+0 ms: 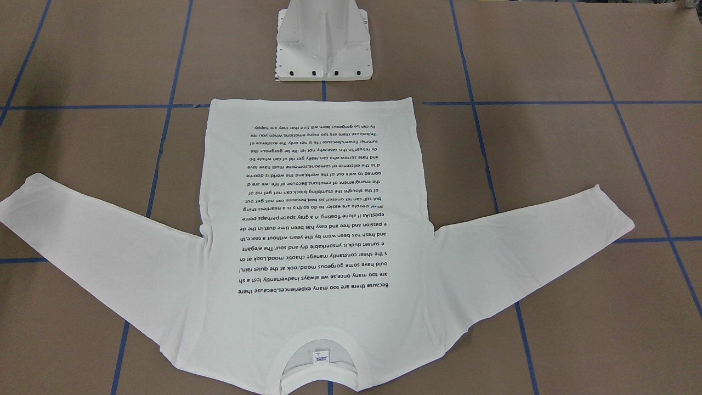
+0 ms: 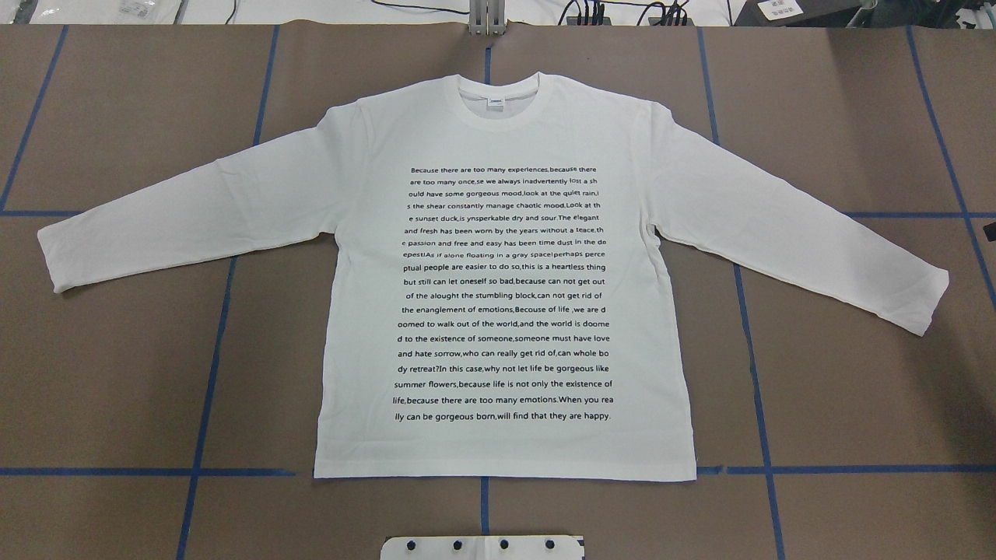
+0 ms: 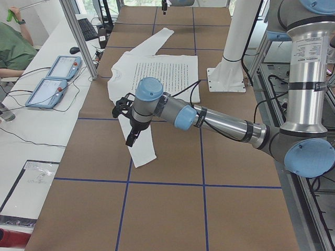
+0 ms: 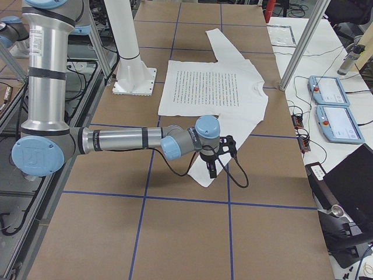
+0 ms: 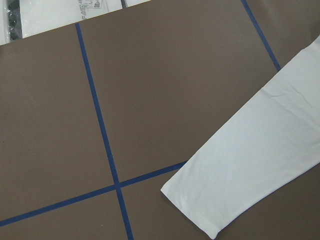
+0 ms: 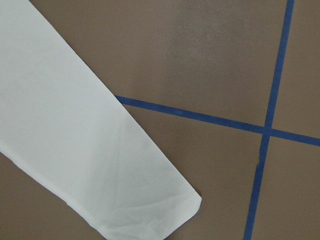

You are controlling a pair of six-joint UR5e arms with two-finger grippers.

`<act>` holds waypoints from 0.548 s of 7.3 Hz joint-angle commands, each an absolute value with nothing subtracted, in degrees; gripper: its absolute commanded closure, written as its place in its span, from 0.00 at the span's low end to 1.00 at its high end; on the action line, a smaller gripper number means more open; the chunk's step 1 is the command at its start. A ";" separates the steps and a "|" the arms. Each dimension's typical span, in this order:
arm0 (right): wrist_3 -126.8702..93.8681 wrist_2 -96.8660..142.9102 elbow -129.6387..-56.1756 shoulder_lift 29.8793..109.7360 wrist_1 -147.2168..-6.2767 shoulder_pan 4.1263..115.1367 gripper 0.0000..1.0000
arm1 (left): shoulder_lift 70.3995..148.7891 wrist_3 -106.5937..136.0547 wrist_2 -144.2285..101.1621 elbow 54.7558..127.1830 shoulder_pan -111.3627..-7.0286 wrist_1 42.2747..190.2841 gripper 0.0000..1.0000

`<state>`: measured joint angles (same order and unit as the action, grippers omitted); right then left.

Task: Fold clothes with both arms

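On the brown table [image 2: 117, 373], crossed by blue tape lines [image 2: 210, 373], the white long-sleeved shirt [image 2: 358, 311] lies spread flat with its print side up. The block of black text [image 2: 502, 295] runs down the middle of the chest. The ribbed neck [image 2: 502, 117], with a small label [image 2: 495, 102] inside it, points away from the robot. The hem lies near the white pedestal [image 1: 323, 49] but apart from it. Both sleeves stretch out to the sides and slant back toward the robot.

The left arm [image 3: 220, 123] reaches out well above the table. The left gripper [image 3: 131, 137] hangs with its fingers pointing down over the end of the left sleeve [image 2: 156, 218]. This gripper shows only in the side view, and its fingers stand wide apart and do not touch the cloth. The left wrist camera looks down on the sleeve's cuff lying flat beside a crossing of tape lines, and no fingers appear in it.

The right arm [image 4: 116, 140] reaches out the same way on the other side. The right gripper [image 4: 212, 168] points down over the end of the right sleeve [image 2: 817, 241]. It also shows only from the side, and it is open and not touching the cloth. The right wrist camera shows that cuff flat on the table near another tape crossing, again with no fingers in view.
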<state>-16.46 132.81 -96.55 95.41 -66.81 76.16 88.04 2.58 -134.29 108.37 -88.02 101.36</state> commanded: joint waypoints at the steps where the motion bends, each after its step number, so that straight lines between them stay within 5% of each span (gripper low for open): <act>1: -31.30 130.44 -88.72 95.10 -49.75 70.34 0.07 | 87.89 2.72 -134.21 108.37 -87.98 101.78 0.00; 4: -34.27 128.32 -83.50 95.27 -44.03 68.20 0.26 | 87.89 2.55 -134.21 108.02 -87.98 101.86 0.00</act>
